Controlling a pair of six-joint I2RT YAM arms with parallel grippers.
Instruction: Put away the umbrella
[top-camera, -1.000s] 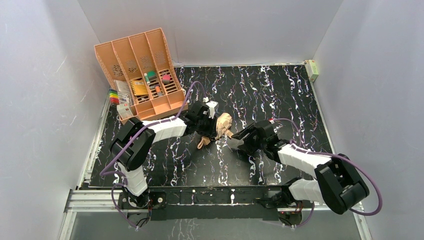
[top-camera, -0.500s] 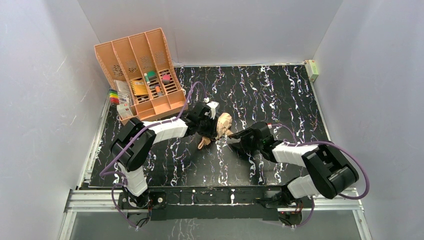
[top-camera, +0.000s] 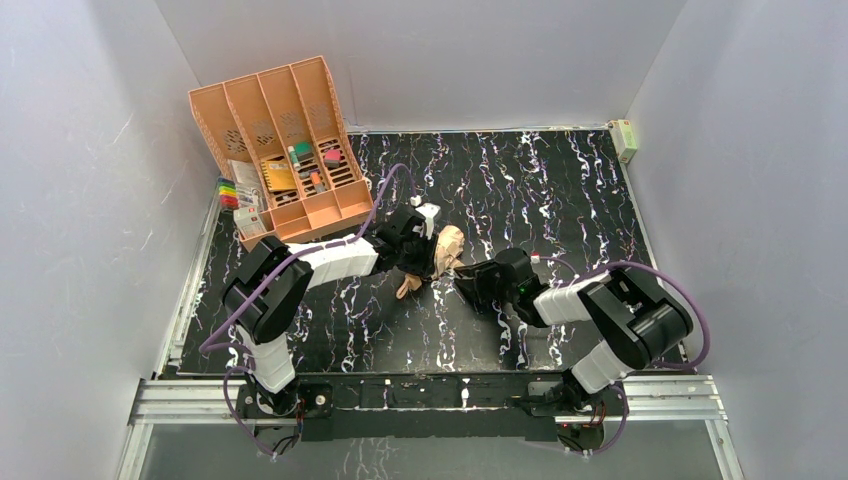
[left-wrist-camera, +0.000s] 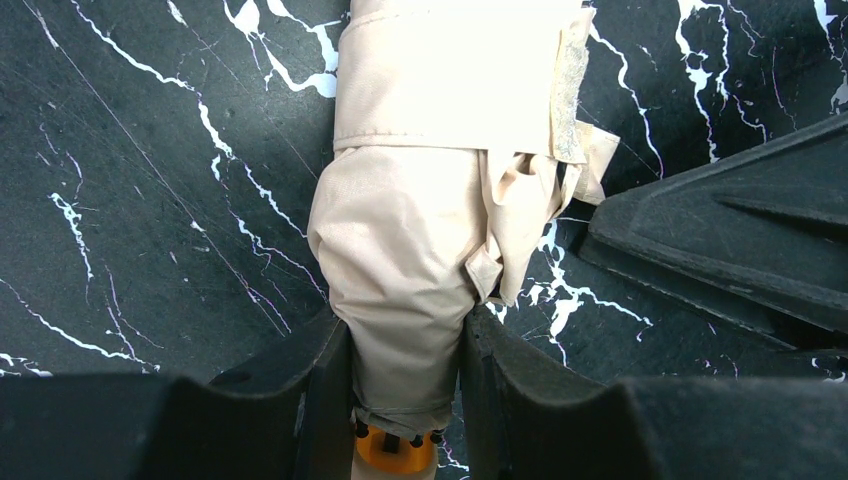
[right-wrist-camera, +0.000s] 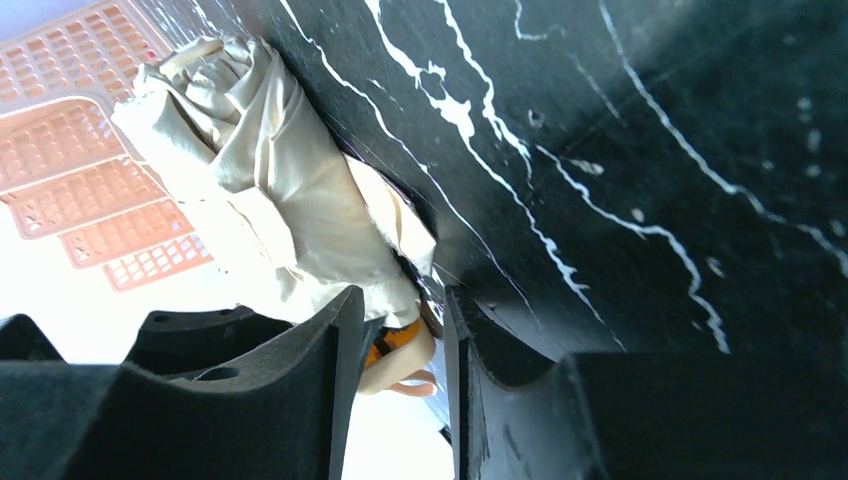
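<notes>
The pale peach-beige folded umbrella (top-camera: 448, 246) lies on the black marbled table near its middle, its handle with a tan loop (top-camera: 406, 286) pointing toward the near edge. My left gripper (top-camera: 428, 254) is shut on the umbrella; in the left wrist view both fingers press its fabric (left-wrist-camera: 400, 250) just above an orange ring (left-wrist-camera: 392, 452). My right gripper (top-camera: 470, 280) sits low on the table just right of the umbrella, its jaws a narrow gap apart with nothing between them. In the right wrist view the umbrella (right-wrist-camera: 260, 190) lies just beyond the right gripper (right-wrist-camera: 398, 325).
The orange-peach slotted organizer (top-camera: 285, 140) stands tilted at the back left with small items in its slots; it also shows in the right wrist view (right-wrist-camera: 80, 200). Coloured markers (top-camera: 228, 192) lie beside it. A small box (top-camera: 624, 140) sits at the far right corner.
My right gripper has slid left along the table, closing in on the umbrella, and the right arm has folded in. The left gripper and umbrella have stayed in place.
</notes>
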